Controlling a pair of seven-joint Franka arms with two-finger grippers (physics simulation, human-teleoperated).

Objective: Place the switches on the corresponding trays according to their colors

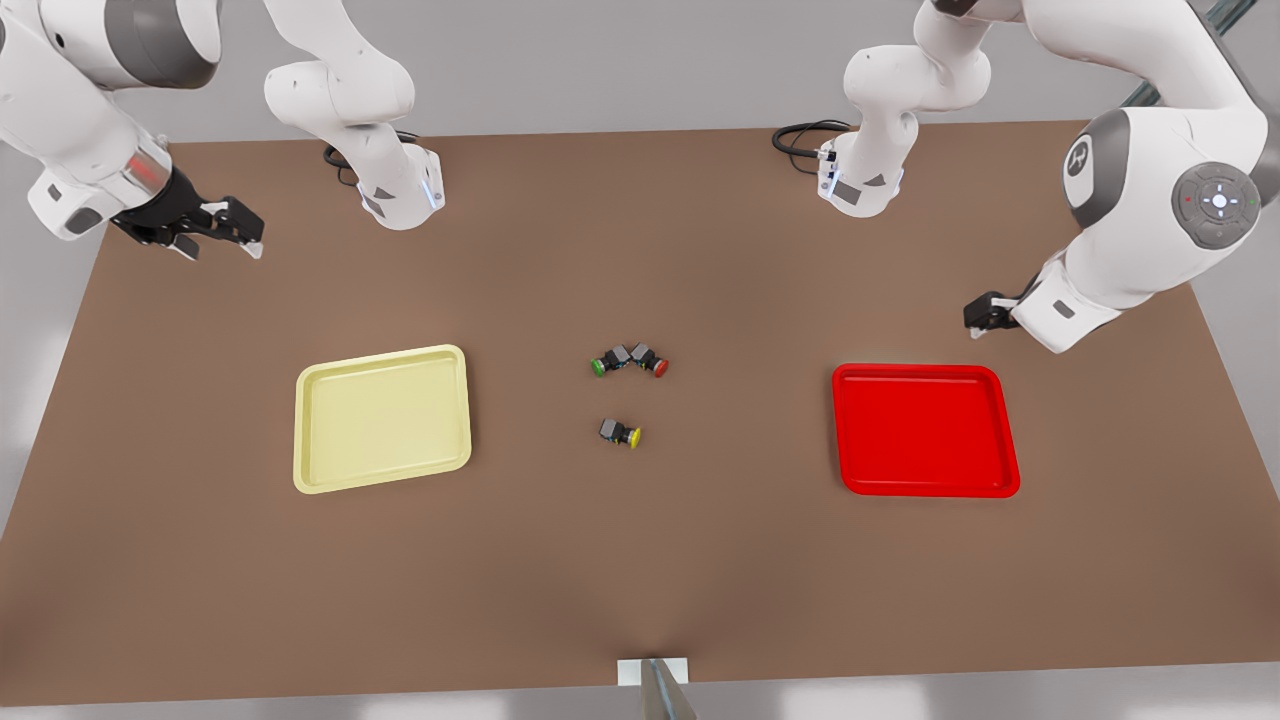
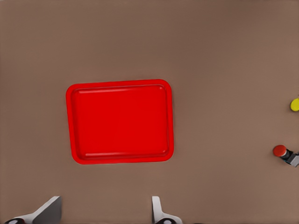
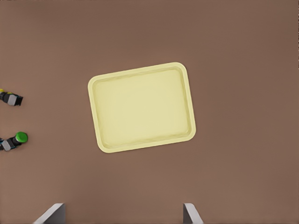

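Three tiny switches lie at the table's middle: green-capped [image 1: 600, 366] and red-capped [image 1: 657, 366] touching at their bodies, yellow-capped [image 1: 630, 436] just in front. The pale yellow tray [image 1: 382, 417] is on the front view's left, the red tray [image 1: 925, 430] on its right; both hold nothing. My left gripper [image 1: 985, 315] hovers behind the red tray [image 2: 120, 121], fingers [image 2: 46, 210] apart and holding nothing. My right gripper [image 1: 235, 235] hangs open far behind the yellow tray [image 3: 141, 107]. The red cap [image 2: 280, 150], yellow cap [image 2: 295, 104] and green cap [image 3: 19, 137] sit at the wrist views' edges.
Two arm bases [image 1: 400, 190] [image 1: 860, 180] with black cables stand at the back of the brown table [image 1: 640, 560]. A small white bracket [image 1: 655, 672] sits at the front edge. Wide bare tabletop separates the trays from the switches.
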